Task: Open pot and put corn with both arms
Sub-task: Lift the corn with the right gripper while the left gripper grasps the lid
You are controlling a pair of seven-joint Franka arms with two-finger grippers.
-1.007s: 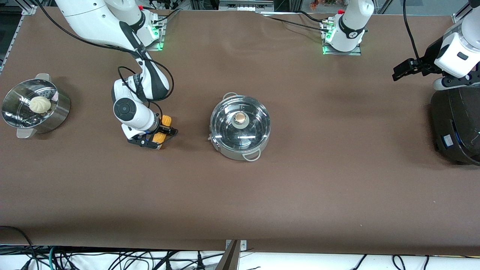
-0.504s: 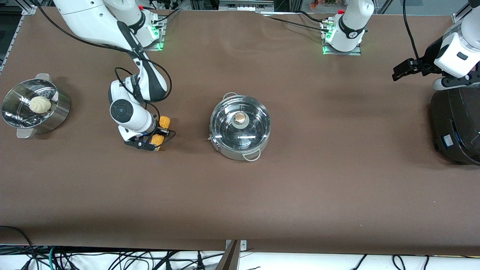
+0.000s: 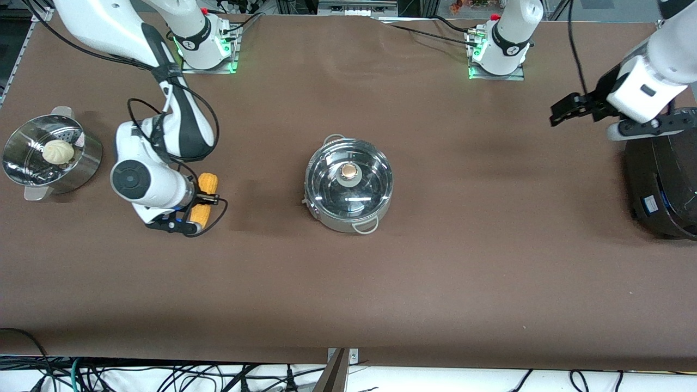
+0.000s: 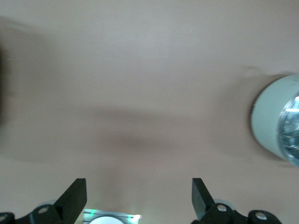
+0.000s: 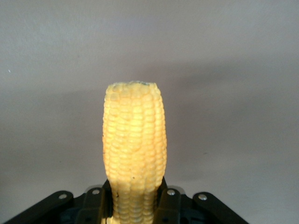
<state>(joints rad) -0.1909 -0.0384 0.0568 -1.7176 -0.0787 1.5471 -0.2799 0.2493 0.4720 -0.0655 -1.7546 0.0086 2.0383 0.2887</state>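
Your right gripper [image 3: 191, 213] is clamped on the corn [image 3: 203, 200], gripping it around its middle, so that the cob juts out on both sides of the fingers, as the front view confirms. The cob hangs clear of the table [image 3: 348, 294], over the stretch between the steamer [image 3: 52, 155] at the right arm's end and the pot [image 3: 349, 184] in the middle of the worktop. The steamer holds a white bun [image 3: 58, 152] and plays no part here.

Your left gripper [image 3: 566, 107] is spread wide with nothing between its fingers [image 4: 74, 198]. It hangs over the table near the left arm's end, just beside the black cooker [image 3: 661, 185] at that edge. The left wrist view catches only a slice of the pot [image 4: 278, 121] at the border of its picture.

The pot sits midway between the long edges, well apart from both grippers. Its glass lid [image 3: 348, 182] is on, and the tan knob [image 3: 350, 172] stands at the centre, untouched.

My judgement: the corn is picked up, but the pot is not yet open, so the task stands roughly at its midpoint. The next move calls for the left gripper to come over the knob, close on it and lift the lid straight up and aside. Hold the corn off until the rim is clear, then carry it over the pot and lower it lengthwise.
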